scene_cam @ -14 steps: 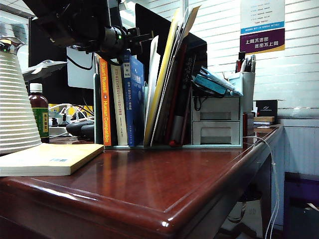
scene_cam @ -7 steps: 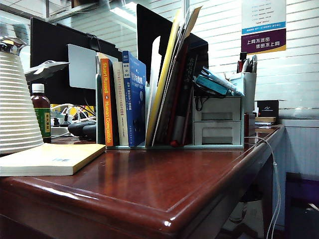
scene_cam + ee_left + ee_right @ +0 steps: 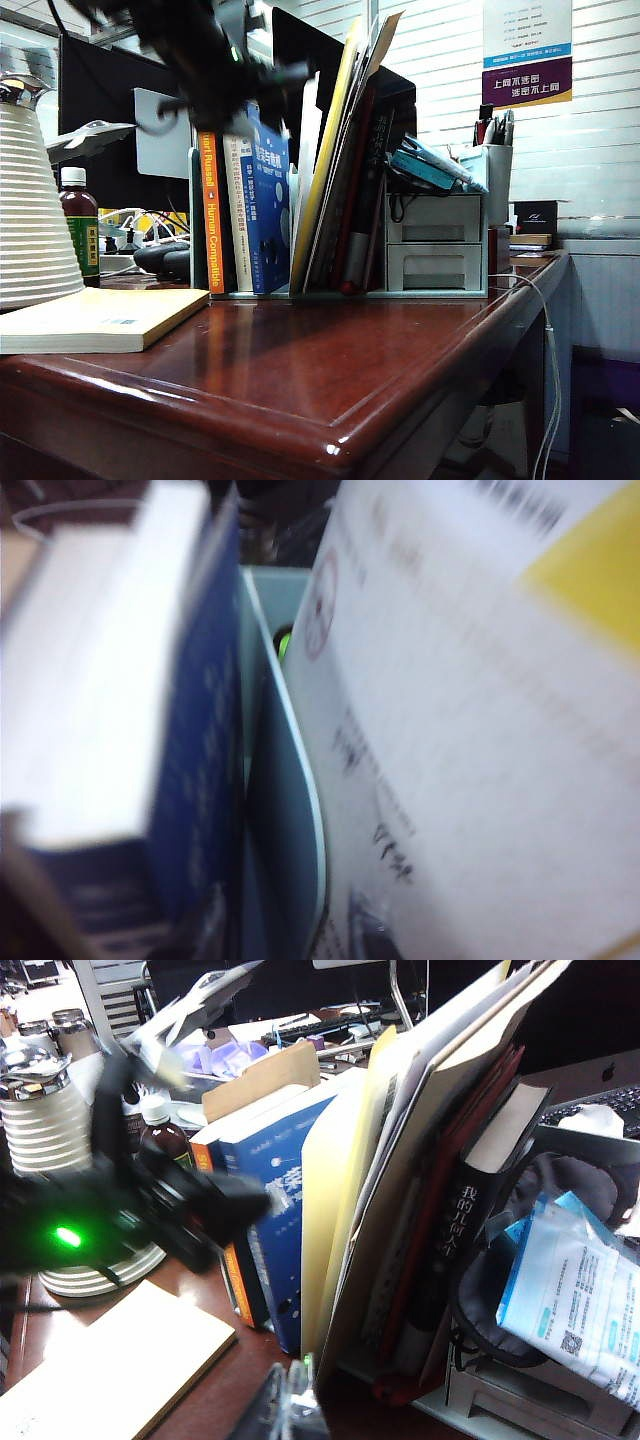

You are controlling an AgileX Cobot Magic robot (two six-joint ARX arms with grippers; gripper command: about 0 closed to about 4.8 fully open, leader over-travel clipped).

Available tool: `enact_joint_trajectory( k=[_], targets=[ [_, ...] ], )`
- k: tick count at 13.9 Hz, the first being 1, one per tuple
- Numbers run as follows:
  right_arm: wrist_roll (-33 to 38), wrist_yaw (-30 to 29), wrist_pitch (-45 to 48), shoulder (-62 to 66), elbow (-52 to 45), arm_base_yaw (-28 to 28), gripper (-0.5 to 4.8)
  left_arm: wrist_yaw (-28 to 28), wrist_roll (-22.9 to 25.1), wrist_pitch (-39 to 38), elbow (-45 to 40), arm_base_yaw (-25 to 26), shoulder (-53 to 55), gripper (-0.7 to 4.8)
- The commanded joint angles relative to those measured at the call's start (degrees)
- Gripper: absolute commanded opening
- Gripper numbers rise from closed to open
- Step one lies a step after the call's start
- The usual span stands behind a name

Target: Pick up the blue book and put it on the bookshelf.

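The blue book (image 3: 268,205) stands upright in the bookshelf (image 3: 197,225), between a cream-spined book and a pale divider. My left gripper (image 3: 283,75) is a dark blur just above the book's top edge. Its jaws are too smeared to read. In the left wrist view the blue book (image 3: 195,760) shows its cover and white page edges very close, beside a bookshelf divider (image 3: 292,820) and a white sheet (image 3: 480,730). In the right wrist view the left gripper (image 3: 240,1205) is against the blue book (image 3: 285,1210). My right gripper (image 3: 290,1402) hovers high over the table in front of the shelf, shut and empty.
A pale yellow paperback (image 3: 100,318) lies flat on the table at the front left. Behind it stand a white ribbed vessel (image 3: 35,220) and a bottle (image 3: 78,225). An orange-spined book (image 3: 211,220) and leaning folders (image 3: 335,160) fill the shelf. A grey drawer organizer (image 3: 435,245) stands to the right.
The left arm was over the books, left the exterior view, and is now back over the blue book, moving fast. The blue book's cover shows more than before.
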Motion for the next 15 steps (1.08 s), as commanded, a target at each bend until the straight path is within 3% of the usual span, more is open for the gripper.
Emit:
enact_joint_trajectory(
  k=[1,3,7,13,14,15],
  targets=[
    [0.0,0.0,1.0,-0.3,0.2,0.1,-0.06,-2.3,-1.0,3.8,0.1,-0.1,2.9,1.66],
    [0.0,0.0,1.0,-0.3,0.2,0.1,-0.06,-5.4,-2.4,-4.0,0.0,-2.1,-1.1,1.88],
    [0.0,0.0,1.0,-0.3,0.2,0.1,-0.06,-13.7,-2.1,-5.3,0.0,-3.0,-3.2,1.88],
    [0.0,0.0,1.0,-0.4,0.2,0.1,-0.06,-12.6,-2.3,0.5,0.1,-2.5,2.3,1.69],
    [0.0,0.0,1.0,-0.7,0.2,0.1,-0.06,-12.7,-2.3,3.0,0.2,-2.5,3.7,0.48],
    [0.0,0.0,1.0,-0.8,0.2,0.1,-0.06,-12.6,-2.3,4.8,0.3,-2.1,4.0,0.1]
  ],
)
